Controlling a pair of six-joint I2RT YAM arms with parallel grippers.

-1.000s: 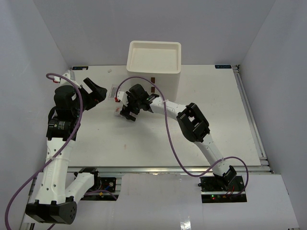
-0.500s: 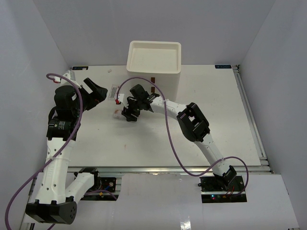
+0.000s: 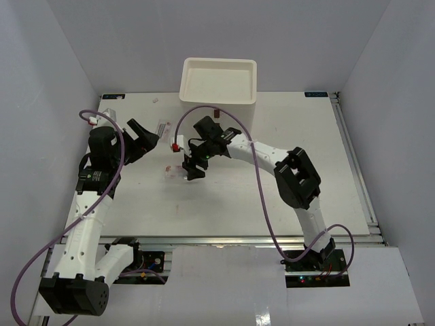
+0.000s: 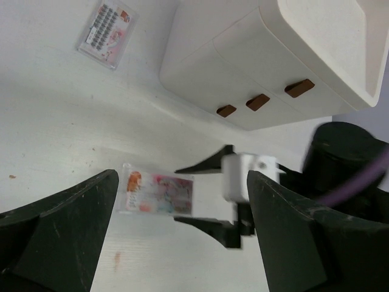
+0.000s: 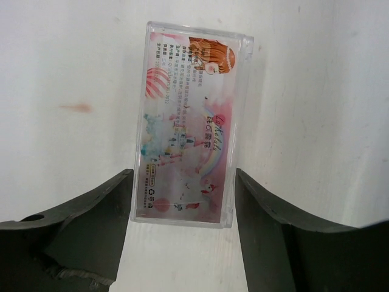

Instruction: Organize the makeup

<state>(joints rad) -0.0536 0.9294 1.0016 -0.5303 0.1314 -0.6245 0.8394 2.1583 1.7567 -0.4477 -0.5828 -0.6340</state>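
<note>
Open tabletop (image 3: 136,197) left of clear packet (image 3: 174,170); drawer box (image 3: 219,81) farther back.

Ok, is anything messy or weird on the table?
Only a small reddish smudge on the table, near the clear pink packet between the right gripper's fingers. Nothing looks spilled or broken.

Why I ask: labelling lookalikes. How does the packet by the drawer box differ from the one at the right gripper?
Box-side packet shows dark lash rows; gripper-side packet shows a pink cartoon print. Box-side packet lies free; gripper-side packet sits between the right gripper's fingers. Both are clear, flat rectangles.
</note>
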